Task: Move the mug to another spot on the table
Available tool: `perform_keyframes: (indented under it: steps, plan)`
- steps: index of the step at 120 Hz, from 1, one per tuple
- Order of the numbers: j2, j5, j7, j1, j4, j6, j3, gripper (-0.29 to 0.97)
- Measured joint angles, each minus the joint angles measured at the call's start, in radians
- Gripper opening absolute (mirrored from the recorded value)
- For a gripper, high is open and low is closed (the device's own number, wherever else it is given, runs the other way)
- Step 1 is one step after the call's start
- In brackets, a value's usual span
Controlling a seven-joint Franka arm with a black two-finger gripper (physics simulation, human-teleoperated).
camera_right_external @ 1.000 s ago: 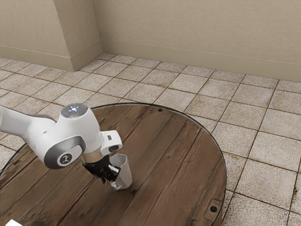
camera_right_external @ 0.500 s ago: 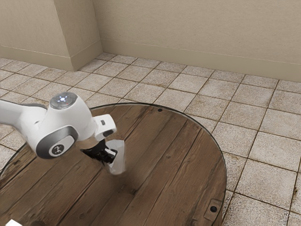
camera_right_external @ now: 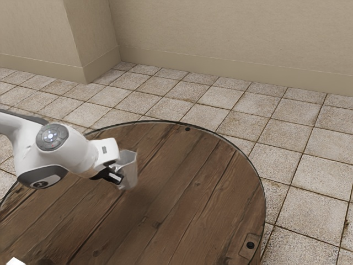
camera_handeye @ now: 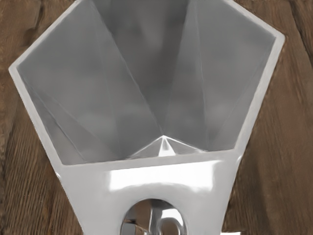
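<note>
The mug (camera_right_external: 129, 167) is white and faceted, tilted, and hangs just above the round wooden table (camera_right_external: 209, 182) near its left part in the exterior view. My black gripper (camera_right_external: 113, 175) is shut on the mug's side nearest the arm. The wrist view looks straight down into the mug (camera_handeye: 146, 88), with its grey angular inside and its white rim. The mug's handle (camera_handeye: 154, 218) lies right under my hand. Brown planks of the table (camera_handeye: 279, 171) show around the mug.
The table's edge (camera_right_external: 262, 193) curves round on the exterior view's right, with a small metal bracket (camera_right_external: 248, 244) near it. Tiled floor (camera_right_external: 287, 127) surrounds the table. A white corner of something (camera_right_external: 14, 260) shows at the lower left.
My arm has swung toward the exterior view's left and upward, carrying the mug off its earlier spot near the table's middle. The mug has tilted more.
</note>
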Motion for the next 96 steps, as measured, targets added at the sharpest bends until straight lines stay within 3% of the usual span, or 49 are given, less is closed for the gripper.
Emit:
perform_keyframes:
  steps: [17, 38, 96]
  plan:
    - [0.001, 0.086, -0.041, 0.003, -0.014, 0.082, 0.063, -0.05]
    - [0.052, 0.116, -0.078, 0.010, -0.015, 0.137, 0.077, -0.05]
    - [0.142, 0.032, -0.136, 0.025, -0.012, 0.196, 0.077, -0.05]
